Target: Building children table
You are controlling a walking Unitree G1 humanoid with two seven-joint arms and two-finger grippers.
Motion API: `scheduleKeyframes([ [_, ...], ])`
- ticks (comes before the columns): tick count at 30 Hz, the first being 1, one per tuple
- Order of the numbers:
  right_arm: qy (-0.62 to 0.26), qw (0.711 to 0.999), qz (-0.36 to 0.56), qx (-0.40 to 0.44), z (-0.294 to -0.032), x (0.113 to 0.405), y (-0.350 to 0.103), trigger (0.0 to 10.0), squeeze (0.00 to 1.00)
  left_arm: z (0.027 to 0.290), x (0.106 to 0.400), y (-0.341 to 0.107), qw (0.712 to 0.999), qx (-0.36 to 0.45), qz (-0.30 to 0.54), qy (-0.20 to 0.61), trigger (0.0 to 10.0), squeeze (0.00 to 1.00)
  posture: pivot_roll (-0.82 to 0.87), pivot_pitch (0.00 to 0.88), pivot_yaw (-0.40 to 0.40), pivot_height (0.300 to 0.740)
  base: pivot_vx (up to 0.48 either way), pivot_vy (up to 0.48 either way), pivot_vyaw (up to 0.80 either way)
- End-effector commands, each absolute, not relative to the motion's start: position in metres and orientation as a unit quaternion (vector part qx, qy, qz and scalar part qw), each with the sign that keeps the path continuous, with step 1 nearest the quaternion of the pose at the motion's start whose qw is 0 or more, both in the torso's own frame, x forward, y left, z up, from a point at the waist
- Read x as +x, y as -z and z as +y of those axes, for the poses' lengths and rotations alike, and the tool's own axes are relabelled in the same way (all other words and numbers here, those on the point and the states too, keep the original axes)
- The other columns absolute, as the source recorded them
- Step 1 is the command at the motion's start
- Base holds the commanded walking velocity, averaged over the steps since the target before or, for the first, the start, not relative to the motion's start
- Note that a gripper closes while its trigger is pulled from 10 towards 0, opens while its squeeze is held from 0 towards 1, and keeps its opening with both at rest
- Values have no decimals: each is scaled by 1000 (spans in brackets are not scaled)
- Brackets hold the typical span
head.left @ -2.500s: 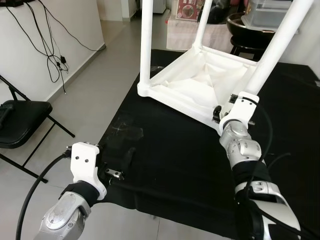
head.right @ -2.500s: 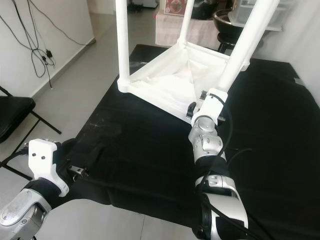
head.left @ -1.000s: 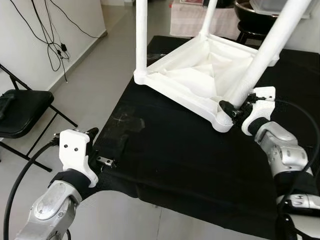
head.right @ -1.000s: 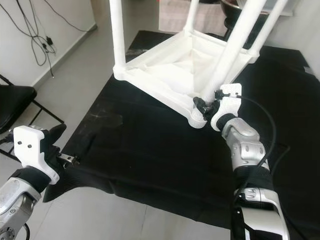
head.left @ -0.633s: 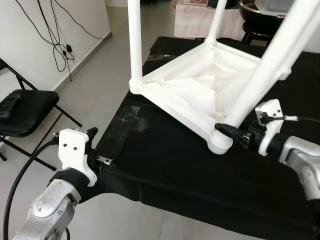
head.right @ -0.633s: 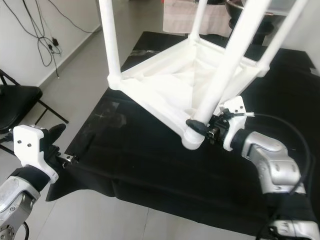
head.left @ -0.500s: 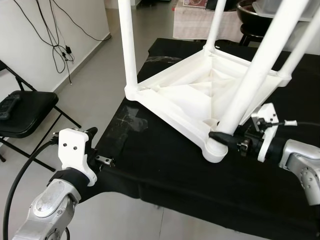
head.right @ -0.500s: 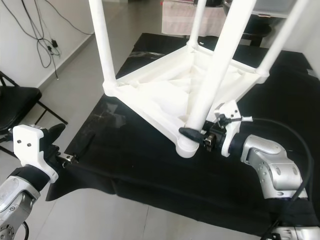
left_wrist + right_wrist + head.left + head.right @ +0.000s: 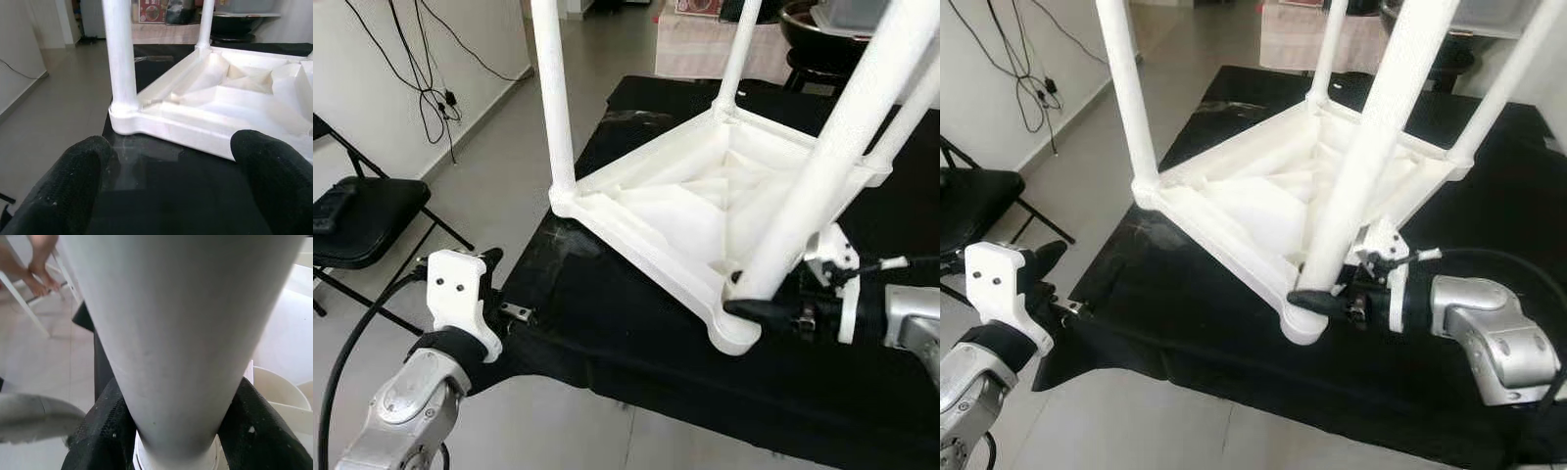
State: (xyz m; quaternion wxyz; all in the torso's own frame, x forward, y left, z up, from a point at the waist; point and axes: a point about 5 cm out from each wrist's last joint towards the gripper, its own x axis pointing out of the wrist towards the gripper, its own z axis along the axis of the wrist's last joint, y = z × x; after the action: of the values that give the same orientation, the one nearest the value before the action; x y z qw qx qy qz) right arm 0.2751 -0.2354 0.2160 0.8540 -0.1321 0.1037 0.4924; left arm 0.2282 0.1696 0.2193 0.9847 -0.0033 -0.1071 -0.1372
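Your white plastic children's table (image 9: 700,211) lies upside down on the black cloth-covered work surface (image 9: 636,333), its four round white legs pointing up. The leg that matters is the near-right white tubular leg (image 9: 1356,186), seated in the corner socket at the table's nearest corner.

Your right gripper (image 9: 1317,294) comes in low from the right, and its two black fingers are clamped on the base of that leg, just above the socket. The right wrist view confirms it: a black finger (image 9: 105,431) presses on each side of the white tube.

The relation to watch is the leg's long axis. It rises up and leans slightly to the far right from the socket, while your right gripper reaches across it roughly level, from the right. Any push to seat the leg should, in my judgement, run down along that axis into the socket, not sideways, or the light table may slide on the cloth.

Your left gripper (image 9: 171,186) hovers at the near-left edge of the cloth, fingers spread apart and empty, aimed at the left corner leg (image 9: 120,54). It is well apart from the gripped leg, so your right arm is the one placed for this step.
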Motion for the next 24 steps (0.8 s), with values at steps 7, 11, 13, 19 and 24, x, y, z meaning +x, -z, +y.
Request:
scheduleKeyframes([
  [7,-455,858,150,-186,-247,275,-212,10000,1000,191,248,-237,981,27,-122,148,10000,0,-3,171,-3,740,0,0,0],
  [11,-454,857,149,-192,-245,272,-210,10000,1000,197,259,-247,979,38,-137,147,10000,0,-8,174,-7,740,0,0,0],
  [13,-445,862,143,-197,-241,270,-210,10000,1000,207,275,-256,978,40,-149,139,10000,0,-18,177,-5,740,0,0,0],
  [19,-434,867,137,-203,-238,270,-211,10000,784,216,292,-260,977,48,-153,137,10000,0,-26,180,-5,740,0,0,0],
  [24,-428,872,130,-201,-234,270,-212,10000,0,221,319,-259,978,24,-145,151,10000,0,-56,189,2,740,0,0,0],
])
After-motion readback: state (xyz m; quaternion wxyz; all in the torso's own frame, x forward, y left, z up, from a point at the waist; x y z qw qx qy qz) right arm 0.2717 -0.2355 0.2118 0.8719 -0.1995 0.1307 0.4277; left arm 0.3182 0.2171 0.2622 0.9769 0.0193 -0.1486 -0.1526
